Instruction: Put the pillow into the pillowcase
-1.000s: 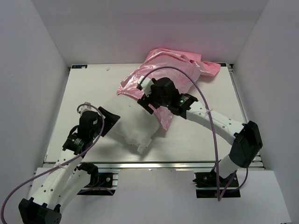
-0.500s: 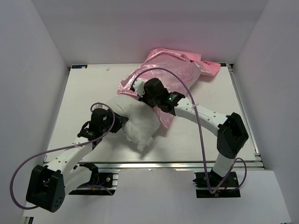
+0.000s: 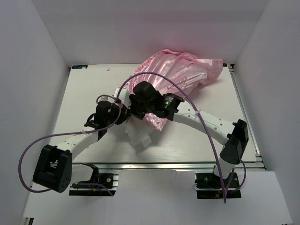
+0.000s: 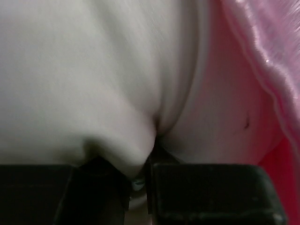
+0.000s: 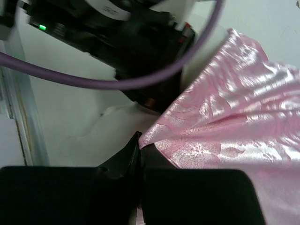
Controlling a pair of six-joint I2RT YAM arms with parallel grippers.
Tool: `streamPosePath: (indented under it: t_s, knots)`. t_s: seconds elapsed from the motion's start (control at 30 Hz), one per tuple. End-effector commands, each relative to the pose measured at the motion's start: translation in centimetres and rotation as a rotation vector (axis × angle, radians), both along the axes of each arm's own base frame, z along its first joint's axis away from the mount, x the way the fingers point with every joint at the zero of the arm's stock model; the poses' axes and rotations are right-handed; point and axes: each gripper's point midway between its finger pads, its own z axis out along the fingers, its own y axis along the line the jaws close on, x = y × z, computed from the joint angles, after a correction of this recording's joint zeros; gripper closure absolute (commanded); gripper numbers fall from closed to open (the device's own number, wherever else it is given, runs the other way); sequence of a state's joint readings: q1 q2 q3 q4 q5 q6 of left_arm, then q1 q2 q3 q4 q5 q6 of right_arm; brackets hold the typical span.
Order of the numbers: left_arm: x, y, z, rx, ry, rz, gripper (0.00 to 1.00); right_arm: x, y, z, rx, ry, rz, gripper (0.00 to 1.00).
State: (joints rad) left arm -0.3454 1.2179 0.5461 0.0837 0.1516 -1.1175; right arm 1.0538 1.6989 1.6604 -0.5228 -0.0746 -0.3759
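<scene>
1. Left gripper (image 4: 137,171) – nearest the bases, reaching in from the near-left. Its 2 fingers are clenched on a fold of white cloth that bulges up between them. The bite sits on the trailing end, probably so the arm can push the load forward into the sack.

2. Large plump white fabric pillow (image 3: 139,137) – lies mid-table. 1 corner pokes out toward the near edge, and the rest runs under both wrists. The left wrist view shows its bulk pressed against pink cloth on the right, so it appears to be at the mouth and partly entered. How deep it has gone cannot be told, because the arms cover the opening.

3. Right gripper (image 5: 139,150) – just beyond and beside the left one, the 2 wrists almost touching. Its fingers are closed tight on the pink hem. It holds there, as I judge, to keep the mouth lifted and braced while the pillow is driven in.

4. Shiny pink satin pillowcase with an embossed rose pattern (image 3: 187,70) – spreads from the pinched hem away to the far-right, crumpled, its closed end heaped against the back edge. The slack beyond the grip suggests most of the sack is unfilled.

5. White table (image 3: 79,89) – carries everything, with bare surface to the far-left.

Risk noted: satin is slippery, so the hem may slip from the pinch under load.
</scene>
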Motion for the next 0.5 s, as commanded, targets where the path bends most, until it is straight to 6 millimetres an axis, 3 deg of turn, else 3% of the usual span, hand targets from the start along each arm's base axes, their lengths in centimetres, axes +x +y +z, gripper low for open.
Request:
streamPosePath:
  t_s: [0.0, 0.07, 0.1, 0.17, 0.2, 0.27, 0.3, 0.37, 0.47]
  knots:
    - [3.7, -2.5, 9.0, -0.077, -0.281, -0.076, 0.84, -5.3, 3.6, 4.7, 0.158, 0.135, 0.162, 1.00]
    - [4.1, -2.5, 9.9, -0.083, -0.308, -0.074, 0.86, -3.1, 3.3, 5.7, 0.180, 0.112, 0.112, 1.00]
    - [4.2, -2.5, 10.3, -0.088, -0.322, -0.070, 0.87, -0.9, 2.6, 5.5, 0.182, 0.120, 0.060, 1.00]
    - [4.2, -2.6, 10.1, -0.099, -0.318, -0.067, 0.88, 1.2, 1.5, 4.8, 0.153, 0.131, -0.003, 1.00]
    - [4.3, -2.7, 10.4, -0.113, -0.332, -0.068, 0.88, 3.4, 0.4, 4.4, 0.142, 0.136, -0.059, 1.00]
    - [4.1, -3.0, 9.9, -0.154, -0.312, -0.067, 0.90, 4.9, -0.9, 3.3, 0.124, 0.172, -0.106, 1.00]
    - [4.2, -3.2, 10.7, -0.185, -0.346, -0.070, 0.91, 6.1, -2.0, 1.8, 0.098, 0.192, -0.142, 1.00]
    - [4.4, -3.6, 10.4, -0.229, -0.328, -0.074, 0.91, 7.4, -3.0, 0.1, 0.062, 0.194, -0.183, 1.00]
    - [4.7, -4.4, 11.2, -0.255, -0.337, -0.103, 0.90, 9.5, -4.3, -2.2, 0.032, 0.241, -0.240, 0.93]
